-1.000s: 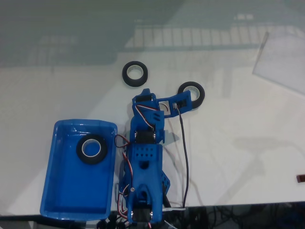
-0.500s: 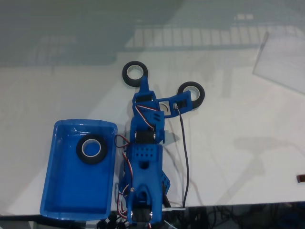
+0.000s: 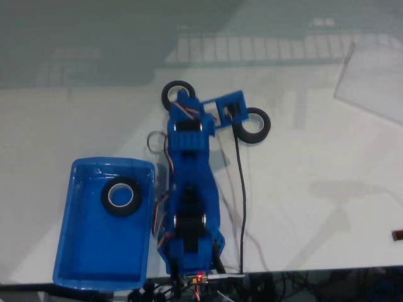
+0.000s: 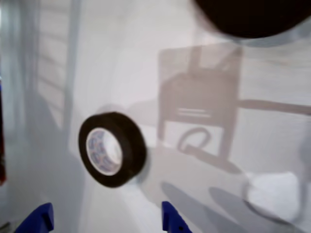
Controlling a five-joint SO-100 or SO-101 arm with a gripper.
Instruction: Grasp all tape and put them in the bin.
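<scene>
Three black tape rolls with whitish cores show in the fixed view. One tape roll (image 3: 107, 200) lies flat inside the blue bin (image 3: 94, 251) at the lower left. A second tape roll (image 3: 267, 128) lies on the white table to the right of the arm's wrist. The far tape roll (image 3: 167, 94) is partly covered by my gripper (image 3: 182, 100), which reaches over it. In the wrist view this tape roll (image 4: 131, 145) lies just beyond my open gripper (image 4: 106, 221), and its blue fingertips (image 4: 172, 221) stand apart with nothing between them. Another black roll (image 4: 248, 17) is blurred at the top edge.
A black cable (image 3: 242, 207) runs along the table to the right of the arm. A clear sheet (image 3: 374, 75) lies at the far right. A small dark object (image 3: 398, 235) sits at the right edge. The table's front edge runs below the bin.
The arm has stretched forward, away from the bin side, and the gripper has come over the far tape roll. The wrist camera mount has swung up beside the right-hand roll.
</scene>
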